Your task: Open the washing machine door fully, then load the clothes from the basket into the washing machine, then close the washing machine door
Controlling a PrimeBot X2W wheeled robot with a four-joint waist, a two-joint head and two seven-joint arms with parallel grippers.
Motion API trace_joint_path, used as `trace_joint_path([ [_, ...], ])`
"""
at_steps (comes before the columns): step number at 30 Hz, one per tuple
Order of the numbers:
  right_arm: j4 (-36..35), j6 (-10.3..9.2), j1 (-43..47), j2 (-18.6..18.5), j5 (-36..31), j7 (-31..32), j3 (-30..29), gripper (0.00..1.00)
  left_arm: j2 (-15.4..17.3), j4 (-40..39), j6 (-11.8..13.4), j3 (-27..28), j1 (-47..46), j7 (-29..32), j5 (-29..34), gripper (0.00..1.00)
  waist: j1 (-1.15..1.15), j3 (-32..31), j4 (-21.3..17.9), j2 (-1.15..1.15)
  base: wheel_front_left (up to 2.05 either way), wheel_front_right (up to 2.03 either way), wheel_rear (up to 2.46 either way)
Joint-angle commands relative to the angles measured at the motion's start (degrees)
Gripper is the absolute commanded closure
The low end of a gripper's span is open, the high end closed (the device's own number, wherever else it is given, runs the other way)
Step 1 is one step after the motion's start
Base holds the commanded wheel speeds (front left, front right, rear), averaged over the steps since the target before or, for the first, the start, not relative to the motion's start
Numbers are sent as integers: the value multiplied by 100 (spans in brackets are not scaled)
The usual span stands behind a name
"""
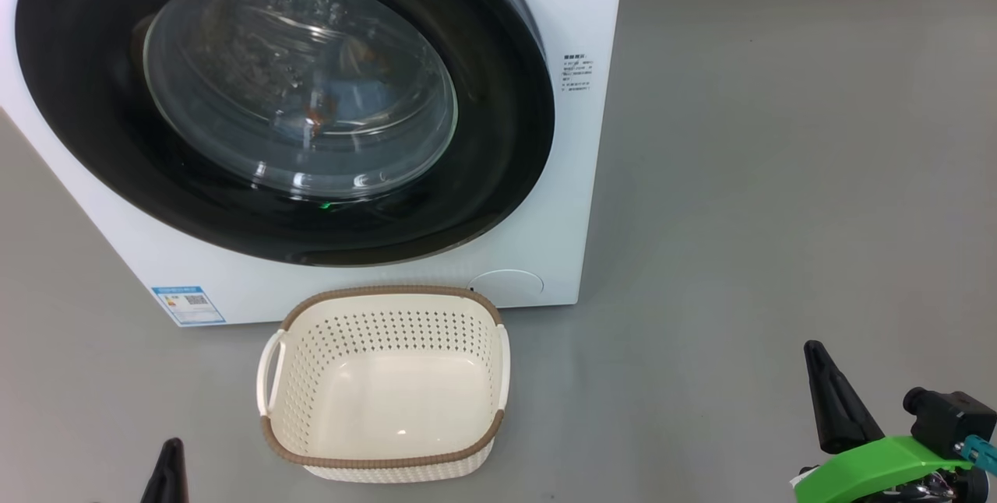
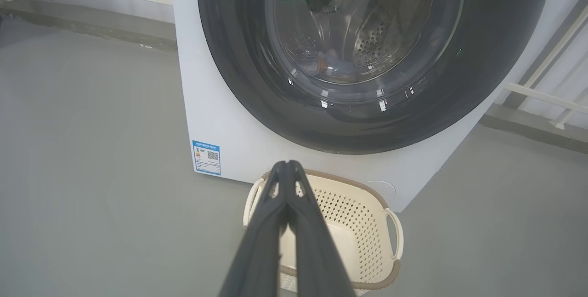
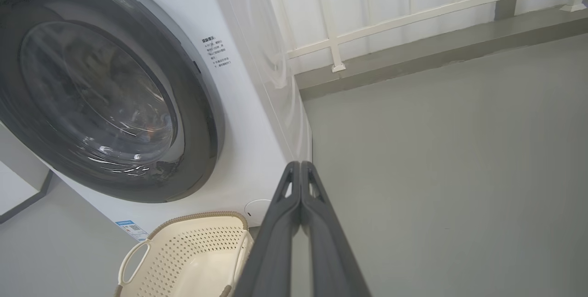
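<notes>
The washing machine (image 1: 580,12) is a white box on the floor, and the washing machine door (image 1: 498,176) lies flat against its front. Through the glass I glimpse small blue and orange patches, apparently the clothes (image 2: 328,65), inside the drum. The basket (image 1: 389,291), cream with a brown rim, stands in front of the machine with nothing in it. My left gripper (image 2: 288,164) is shut on nothing, hanging short of the basket and to its left. At the lower right, well clear of the basket, my right gripper (image 3: 300,164) is also shut and holds nothing.
A blue label sticker (image 1: 188,304) marks the machine's lower left corner. Grey floor (image 1: 779,176) stretches out to the right of the machine. In the right wrist view a white railing (image 3: 413,14) runs along a raised kerb behind it.
</notes>
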Motion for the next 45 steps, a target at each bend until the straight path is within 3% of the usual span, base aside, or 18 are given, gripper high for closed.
trace_joint_path([
  [1, -159, 0, -128, -58, 159, 49, -62, 100, 80, -145, -2, 65, -121, 27, -147, 100, -7, 3, 3, 0, 0, 0, 0],
  [45, -280, 0, -262, 165, 2461, 775, -409, 100, -197, -382, -10, 211, -357, 741, -2556, 100, -11, -17, 69, 0, 0, 0, 0],
])
